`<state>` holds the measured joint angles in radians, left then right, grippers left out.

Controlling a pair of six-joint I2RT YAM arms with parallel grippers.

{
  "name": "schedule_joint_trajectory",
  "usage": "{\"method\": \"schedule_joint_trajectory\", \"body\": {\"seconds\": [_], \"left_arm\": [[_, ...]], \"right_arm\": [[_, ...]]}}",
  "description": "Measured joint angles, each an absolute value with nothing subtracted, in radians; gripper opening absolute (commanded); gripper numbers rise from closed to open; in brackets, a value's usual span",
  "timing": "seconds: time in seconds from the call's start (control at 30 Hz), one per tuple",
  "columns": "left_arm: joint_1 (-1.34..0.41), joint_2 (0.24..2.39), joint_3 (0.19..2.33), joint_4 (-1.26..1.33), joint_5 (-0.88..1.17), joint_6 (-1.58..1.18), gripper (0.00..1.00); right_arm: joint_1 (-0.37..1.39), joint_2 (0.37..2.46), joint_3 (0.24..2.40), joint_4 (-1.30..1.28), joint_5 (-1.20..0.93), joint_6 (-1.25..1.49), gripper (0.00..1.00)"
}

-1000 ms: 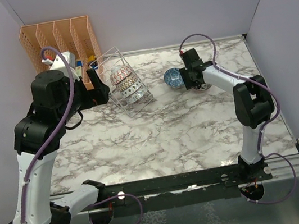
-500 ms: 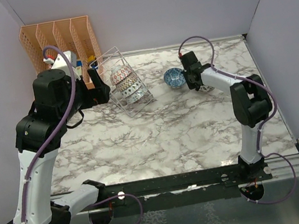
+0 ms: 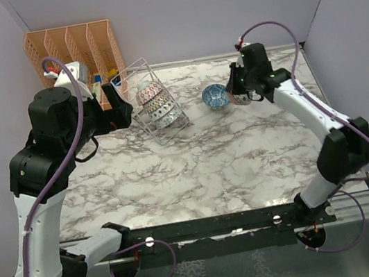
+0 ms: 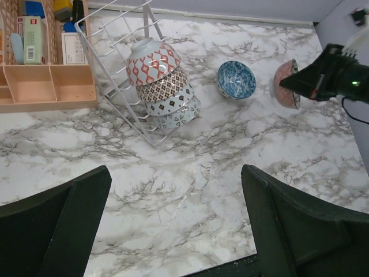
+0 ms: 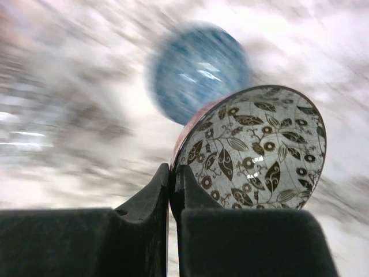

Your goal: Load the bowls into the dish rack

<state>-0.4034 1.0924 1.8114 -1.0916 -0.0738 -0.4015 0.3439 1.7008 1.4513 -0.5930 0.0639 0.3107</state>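
Note:
My right gripper (image 5: 173, 180) is shut on the rim of a pink-red bowl (image 5: 253, 144) with a leaf pattern inside. It holds the bowl tilted on edge above the table, right of a blue bowl (image 3: 215, 96) that stands on the marble. In the top view the right gripper (image 3: 239, 90) is at the back right. The wire dish rack (image 3: 137, 72) at the back left holds several patterned bowls (image 4: 153, 59) stacked on edge. My left gripper (image 4: 173, 231) hangs open and empty high over the table, near the rack's left side (image 3: 120, 101).
An orange slotted organizer (image 3: 76, 51) with small items stands against the back wall, left of the rack, and shows in the left wrist view too (image 4: 46, 86). Walls close in at the left, back and right. The marble table (image 3: 209, 162) spreads in front.
The right gripper has shut on the pink-red bowl's rim and lifted it off the table while its arm swung up and rightward. The left arm has shifted slightly.

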Motion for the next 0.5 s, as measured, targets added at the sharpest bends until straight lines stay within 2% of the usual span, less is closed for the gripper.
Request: {"method": "schedule_joint_trajectory", "body": {"seconds": [0.1,0.23,0.33,0.5], "left_arm": [[-0.403,1.086,1.831,-1.094,-0.067,-0.402,0.99],[-0.403,1.076,1.853,-1.115,-0.054,-0.402,0.99],[-0.403,1.072,1.879,-1.137,-0.049,-0.402,0.99],[-0.403,1.056,1.903,-1.154,-0.045,-0.395,0.99]], "right_arm": [[0.348,1.532,1.389,-0.420,-0.113,0.468,0.01],[0.402,1.375,1.222,0.004,-0.250,0.768,0.01],[0.481,1.419,1.216,0.213,-0.260,0.892,0.01],[0.629,1.643,1.316,0.513,-0.213,1.032,0.01]]}}
